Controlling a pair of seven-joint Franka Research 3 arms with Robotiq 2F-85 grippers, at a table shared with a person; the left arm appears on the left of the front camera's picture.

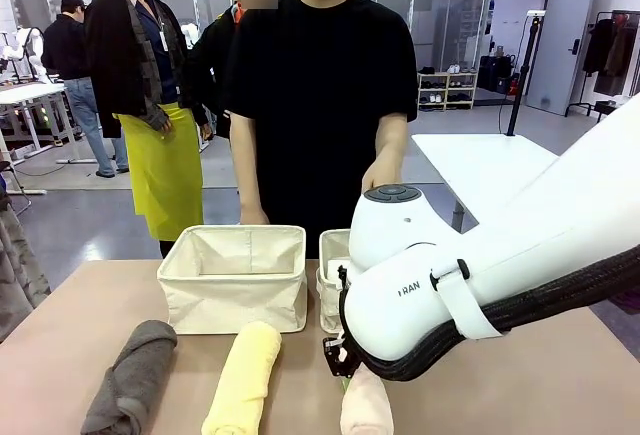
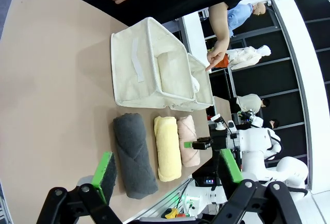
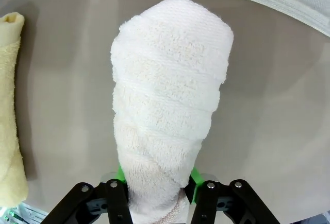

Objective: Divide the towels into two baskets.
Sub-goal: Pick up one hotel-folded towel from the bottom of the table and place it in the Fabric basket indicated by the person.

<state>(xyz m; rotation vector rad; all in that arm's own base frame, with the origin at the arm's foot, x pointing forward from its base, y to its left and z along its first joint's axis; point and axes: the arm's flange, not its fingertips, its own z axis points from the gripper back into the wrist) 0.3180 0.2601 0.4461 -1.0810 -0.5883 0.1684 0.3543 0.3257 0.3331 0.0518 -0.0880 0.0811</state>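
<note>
Peach towel (image 3: 167, 105) clamped around its middle by the right tool (image 3: 156, 180).
Soft, light terry is judged to droop ahead of the tool; a mid-roll hold is preferred. The left tool (image 2: 167, 170) is spread apart.

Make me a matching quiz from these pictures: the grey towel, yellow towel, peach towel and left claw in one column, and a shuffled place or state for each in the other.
Column one
1. grey towel
2. yellow towel
3. peach towel
4. left claw

Column two
A. gripped around its middle by the right claw
B. open, holding nothing
C. lying loose between two other towels
D. lying loose at the robot's left end of the row

Pairs: 1-D, 2-C, 3-A, 4-B
</note>
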